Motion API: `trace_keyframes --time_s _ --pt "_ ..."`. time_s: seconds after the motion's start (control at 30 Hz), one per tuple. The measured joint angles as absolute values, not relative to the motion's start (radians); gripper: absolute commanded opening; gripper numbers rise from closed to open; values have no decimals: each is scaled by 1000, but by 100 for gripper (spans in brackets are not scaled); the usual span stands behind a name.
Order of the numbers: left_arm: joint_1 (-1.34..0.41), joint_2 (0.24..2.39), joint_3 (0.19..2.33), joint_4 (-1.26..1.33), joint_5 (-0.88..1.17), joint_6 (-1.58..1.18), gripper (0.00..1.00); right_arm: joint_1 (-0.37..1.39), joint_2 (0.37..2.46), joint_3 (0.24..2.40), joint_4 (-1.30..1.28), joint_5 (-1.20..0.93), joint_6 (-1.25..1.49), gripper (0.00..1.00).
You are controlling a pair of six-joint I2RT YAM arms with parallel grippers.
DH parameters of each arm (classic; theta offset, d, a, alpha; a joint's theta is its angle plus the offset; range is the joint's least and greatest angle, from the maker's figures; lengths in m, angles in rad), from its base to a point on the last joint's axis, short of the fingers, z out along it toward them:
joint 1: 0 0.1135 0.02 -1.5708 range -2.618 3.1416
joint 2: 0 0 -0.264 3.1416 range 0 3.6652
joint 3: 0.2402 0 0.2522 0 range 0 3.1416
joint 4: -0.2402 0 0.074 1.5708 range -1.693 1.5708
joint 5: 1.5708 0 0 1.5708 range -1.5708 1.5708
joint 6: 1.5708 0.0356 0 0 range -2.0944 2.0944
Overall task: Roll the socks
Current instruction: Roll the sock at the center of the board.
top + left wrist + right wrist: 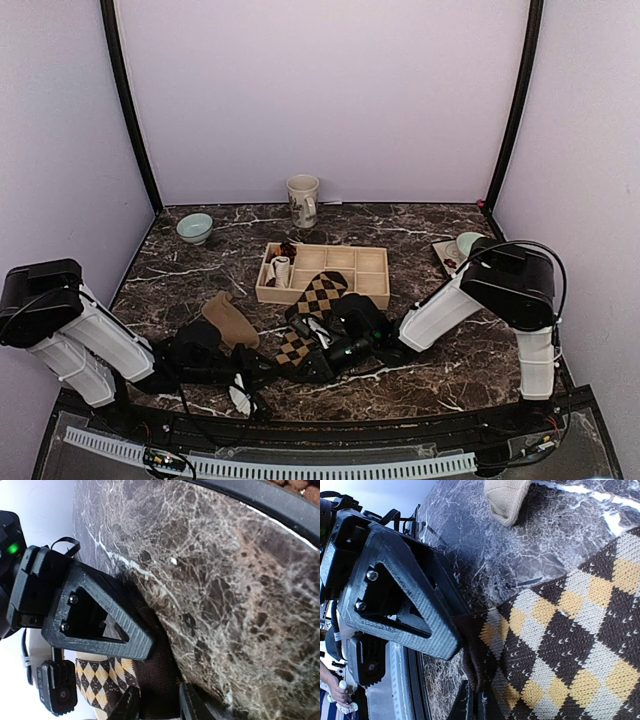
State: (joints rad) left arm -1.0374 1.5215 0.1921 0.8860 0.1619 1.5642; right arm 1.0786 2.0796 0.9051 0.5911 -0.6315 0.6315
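While you look down from above, both your arms stretch low and inward over the marble table (pixel 180 280). The left gripper (pixel 265 372) and right gripper (pixel 312 352) meet at the near end of the argyle sock (pixel 322 292), whose far end reaches the wooden tray (pixel 372 296). The tan sock (pixel 228 318) lies just to its left. From the left wrist, your fingers stand narrow, with the dark cuff caught between them. From the right wrist, the jaws pinch flat together on that same cuff — no gap shows.

High rear overview; close wrist views share sock (pixel 318 295).
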Motion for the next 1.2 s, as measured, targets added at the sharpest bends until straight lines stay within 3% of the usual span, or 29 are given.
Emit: trace_keyframes --time_s 0.2,0.47,0.63,0.7,0.77,0.83,1.2 --pt "-1037 1535 235 823 133 1565 27 1079 2082 905 598 -637 640 0" --pt "-1037 1557 280 760 109 1565 8 1079 2082 904 601 -640 641 0" --pt "-1037 1560 295 729 106 1560 2 1079 2082 901 608 -640 641 0" --pt "-1037 1560 306 711 104 1550 1 1079 2082 900 611 -640 641 11" --pt "-1037 1559 323 683 101 1533 0 1079 2080 891 625 -633 641 29" --pt "-1037 1557 346 643 94 1508 0 1079 2070 870 645 -623 633 37" --pt "-1038 1533 520 278 86 1296 0 1021 1852 618 699 -457 569 42"
